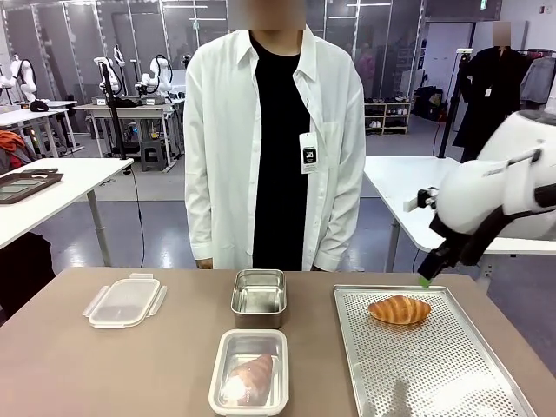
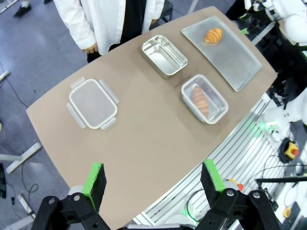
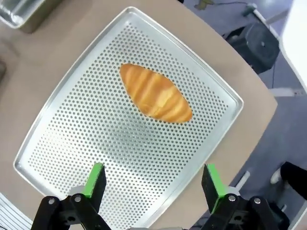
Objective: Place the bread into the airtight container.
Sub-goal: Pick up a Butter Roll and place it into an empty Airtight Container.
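Observation:
A golden bread lies on the far part of a perforated metal tray at the right of the table. My right gripper hangs open above the tray with the bread ahead of its fingers and nothing between them; in the front view it sits just beyond the tray's far right corner. An empty steel airtight container stands mid-table. In front of it, a second container with a pale rim holds another bread. My left gripper is open, high above the table's near side.
A clear clip lid lies at the table's left. A person in a white shirt stands at the far edge, hands down. In the left wrist view the lid, both containers and the tray lie spread across the brown tabletop.

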Motion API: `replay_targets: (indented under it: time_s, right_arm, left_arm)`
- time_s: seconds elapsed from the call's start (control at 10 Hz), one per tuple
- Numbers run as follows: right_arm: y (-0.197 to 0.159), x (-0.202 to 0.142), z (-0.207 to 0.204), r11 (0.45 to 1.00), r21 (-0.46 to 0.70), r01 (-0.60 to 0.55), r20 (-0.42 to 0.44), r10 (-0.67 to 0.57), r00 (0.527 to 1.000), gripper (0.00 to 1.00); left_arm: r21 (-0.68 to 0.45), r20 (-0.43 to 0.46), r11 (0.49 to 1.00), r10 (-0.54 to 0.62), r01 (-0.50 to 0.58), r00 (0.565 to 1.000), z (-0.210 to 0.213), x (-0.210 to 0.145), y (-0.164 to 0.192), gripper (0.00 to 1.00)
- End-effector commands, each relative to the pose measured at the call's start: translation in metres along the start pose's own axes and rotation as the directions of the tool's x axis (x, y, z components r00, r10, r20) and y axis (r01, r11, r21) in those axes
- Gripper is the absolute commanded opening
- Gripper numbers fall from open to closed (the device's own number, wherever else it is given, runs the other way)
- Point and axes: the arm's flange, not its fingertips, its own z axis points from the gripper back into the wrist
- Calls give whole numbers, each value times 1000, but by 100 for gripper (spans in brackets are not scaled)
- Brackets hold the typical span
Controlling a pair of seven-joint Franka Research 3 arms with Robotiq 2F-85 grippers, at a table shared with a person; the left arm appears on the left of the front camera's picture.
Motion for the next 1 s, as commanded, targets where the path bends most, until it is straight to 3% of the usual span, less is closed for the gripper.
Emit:
replay_targets:
  time_s: [0.0, 0.1, 0.3, 0.5, 0.6, 0.7, 0.9]
  right_arm:
    - [-4, 21, -13, 995, -29, -92, -50, 90, 995, 100]
    - [-2, 26, -16, 975, 13, -222, -93, 223, 970, 100]
    - [3, 28, -21, 858, 104, -502, -145, 513, 846, 100]
    - [13, 27, -23, 795, 124, -593, -185, 606, 774, 100]
    - [15, 26, -24, 795, 131, -592, -177, 606, 775, 100]
    - [17, 25, -27, 834, 146, -532, -163, 551, 819, 100]
    - [17, 25, -27, 834, 146, -532, -163, 551, 819, 100]
  left_arm:
    - [-12, -1, 1000, -21, 21, 1000, 1, 0, 0, 100]
    - [-12, -1, 1000, -21, 21, 1000, 1, 0, 0, 100]
    - [-12, -1, 1000, -21, 21, 1000, 1, 0, 0, 100]
    - [-12, -1, 1000, -21, 21, 1000, 1, 0, 0, 100]
    - [-12, -1, 1000, -21, 21, 1000, 1, 0, 0, 100]
    - [-12, -1, 1000, -21, 21, 1000, 1, 0, 0, 100]
    - [-12, -1, 1000, -21, 21, 1000, 1, 0, 0, 100]
